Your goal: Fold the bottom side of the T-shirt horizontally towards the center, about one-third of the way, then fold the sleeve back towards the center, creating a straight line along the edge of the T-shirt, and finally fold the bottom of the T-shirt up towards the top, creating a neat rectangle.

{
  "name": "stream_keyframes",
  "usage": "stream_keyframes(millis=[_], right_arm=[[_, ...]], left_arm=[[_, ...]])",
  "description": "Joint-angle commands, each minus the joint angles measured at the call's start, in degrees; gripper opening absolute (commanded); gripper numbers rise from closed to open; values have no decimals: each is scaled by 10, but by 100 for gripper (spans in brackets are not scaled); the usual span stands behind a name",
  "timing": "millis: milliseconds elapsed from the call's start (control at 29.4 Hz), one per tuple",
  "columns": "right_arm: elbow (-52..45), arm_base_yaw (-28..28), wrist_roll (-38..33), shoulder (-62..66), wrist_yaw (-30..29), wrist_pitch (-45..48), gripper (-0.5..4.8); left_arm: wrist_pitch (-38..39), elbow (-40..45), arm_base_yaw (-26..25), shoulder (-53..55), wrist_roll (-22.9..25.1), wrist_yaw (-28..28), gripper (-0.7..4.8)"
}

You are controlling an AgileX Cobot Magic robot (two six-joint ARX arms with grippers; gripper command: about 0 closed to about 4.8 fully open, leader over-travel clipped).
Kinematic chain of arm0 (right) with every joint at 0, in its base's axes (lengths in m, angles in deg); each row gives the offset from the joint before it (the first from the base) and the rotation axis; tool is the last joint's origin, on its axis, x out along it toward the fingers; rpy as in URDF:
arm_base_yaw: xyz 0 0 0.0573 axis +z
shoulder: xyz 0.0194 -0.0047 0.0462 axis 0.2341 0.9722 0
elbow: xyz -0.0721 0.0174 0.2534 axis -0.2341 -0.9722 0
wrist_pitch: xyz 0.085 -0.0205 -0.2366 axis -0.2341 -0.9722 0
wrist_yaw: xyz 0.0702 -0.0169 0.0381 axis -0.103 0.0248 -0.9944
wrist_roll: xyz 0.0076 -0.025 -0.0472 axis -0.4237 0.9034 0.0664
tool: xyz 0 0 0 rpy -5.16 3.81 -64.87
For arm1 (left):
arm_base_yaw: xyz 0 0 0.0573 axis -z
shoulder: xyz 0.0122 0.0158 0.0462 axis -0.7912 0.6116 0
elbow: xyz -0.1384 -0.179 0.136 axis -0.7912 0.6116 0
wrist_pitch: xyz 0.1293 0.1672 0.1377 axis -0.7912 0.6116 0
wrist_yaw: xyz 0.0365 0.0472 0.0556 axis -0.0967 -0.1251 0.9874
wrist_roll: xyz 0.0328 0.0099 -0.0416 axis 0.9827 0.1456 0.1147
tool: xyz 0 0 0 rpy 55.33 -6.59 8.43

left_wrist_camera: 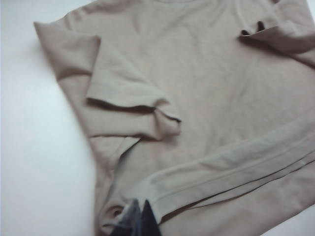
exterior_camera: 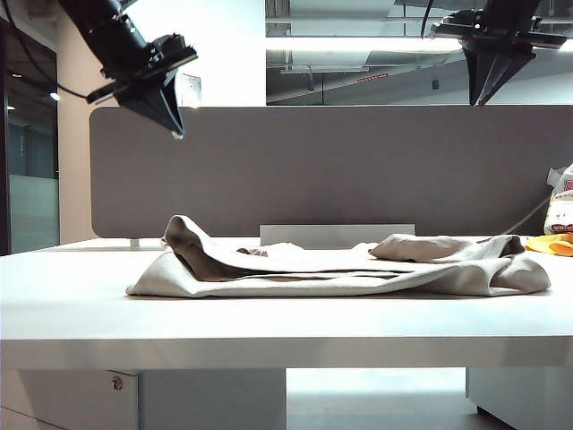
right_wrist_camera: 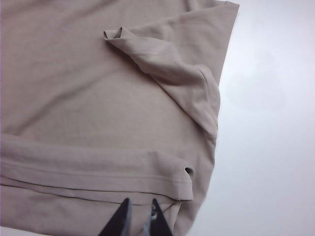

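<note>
The beige T-shirt (exterior_camera: 340,273) lies folded across the desk, seen from above in the left wrist view (left_wrist_camera: 206,83) and the right wrist view (right_wrist_camera: 88,98). One sleeve (left_wrist_camera: 128,93) is turned in over the body, and so is the other sleeve (right_wrist_camera: 172,69). A stitched hem band (left_wrist_camera: 236,162) (right_wrist_camera: 88,172) is folded over the body along the near side. My left gripper (exterior_camera: 179,133) (left_wrist_camera: 140,202) hangs high above the shirt's left end, shut and holding nothing. My right gripper (exterior_camera: 484,97) (right_wrist_camera: 141,201) hangs high above the right end, its tips a narrow gap apart, empty.
A grey divider panel (exterior_camera: 358,170) stands behind the desk. At the far right sit a yellow object (exterior_camera: 551,244) and a white printed bag (exterior_camera: 562,202). The desk's front edge (exterior_camera: 269,340) runs below the shirt, with bare desk top (left_wrist_camera: 39,162) (right_wrist_camera: 275,123) past each shirt end.
</note>
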Motion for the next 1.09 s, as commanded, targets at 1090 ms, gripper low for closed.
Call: stream_keyframes(millis=[1090], right_arm=[[-105, -5, 30, -196, -24, 1, 51]], left_arm=[[-167, 174, 37, -151, 7, 14, -6]])
